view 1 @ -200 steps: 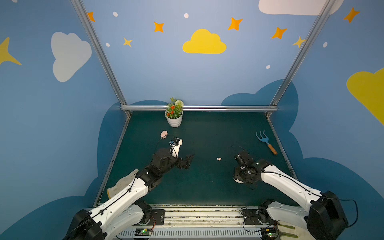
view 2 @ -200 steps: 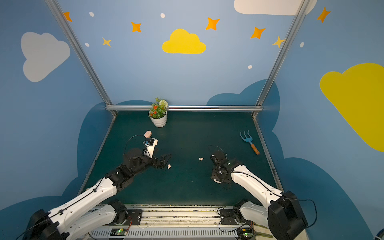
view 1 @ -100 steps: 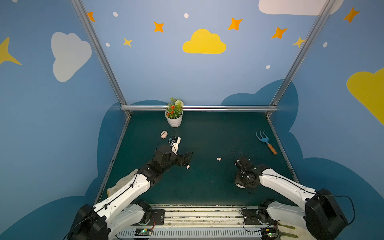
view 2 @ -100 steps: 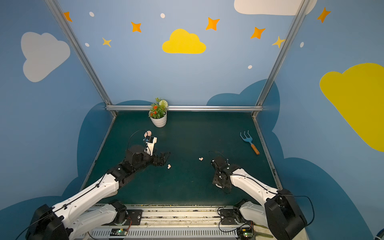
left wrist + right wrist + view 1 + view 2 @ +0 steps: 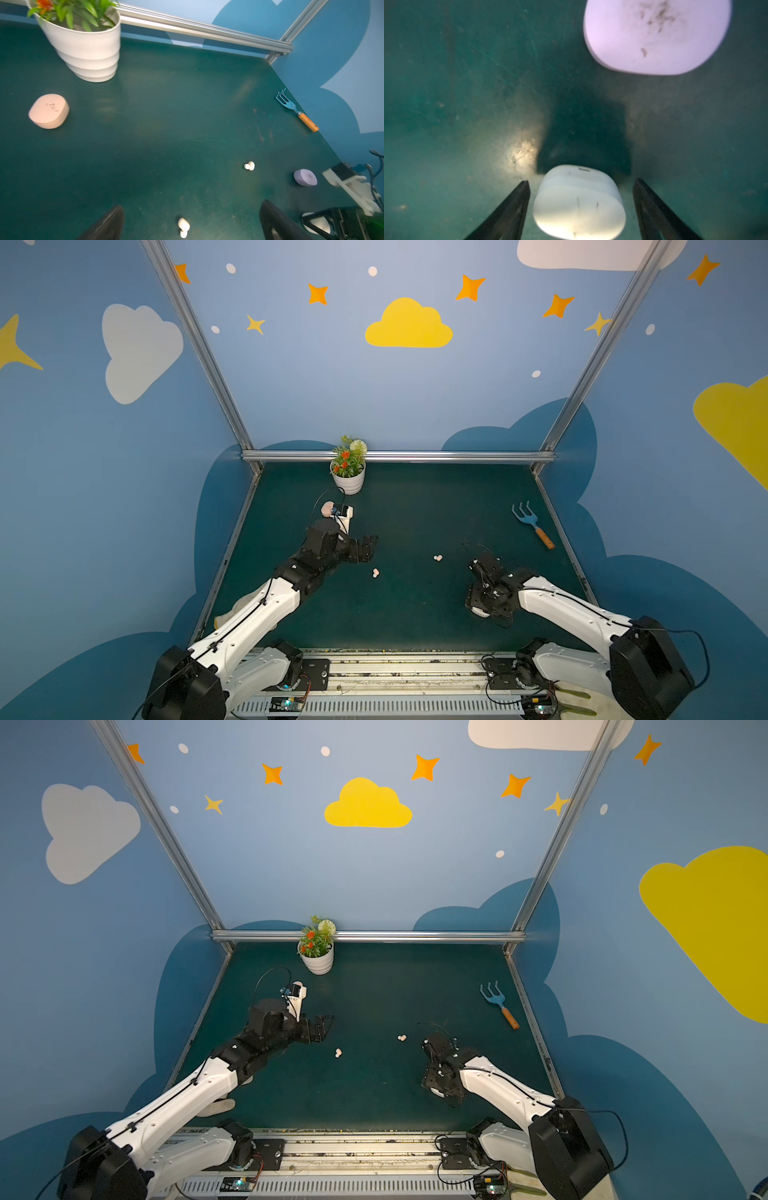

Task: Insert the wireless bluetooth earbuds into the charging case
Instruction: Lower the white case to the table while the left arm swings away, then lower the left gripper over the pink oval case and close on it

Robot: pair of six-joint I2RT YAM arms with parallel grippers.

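Two earbuds (image 5: 249, 165) lie loose on the surface (image 5: 166, 124).
Right gripper (image 5: 581, 181) is open astride the shut white case (image 5: 579, 201), not touching it. The lilac case (image 5: 656, 35) and pink case (image 5: 48, 111) are also shut. Left gripper (image 5: 192, 205) hangs wide open and empty.

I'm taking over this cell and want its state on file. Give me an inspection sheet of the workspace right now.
Surface: dark green mat, scuffed and scratched.
Job's things: whitish earbuds loose at two spots mid-mat; pink case, lilac case and white case all shut.
Clutter: potted plant, blue hand rake; pale object under the left arm, cannot identify.
Grippers: left gripper open, empty; right gripper open, jaws either side of the white case, gaps showing.
Cables: black cable loop at the left wrist, another at the right.
Surroundings: blue walls with cloud and star decals, aluminium frame.
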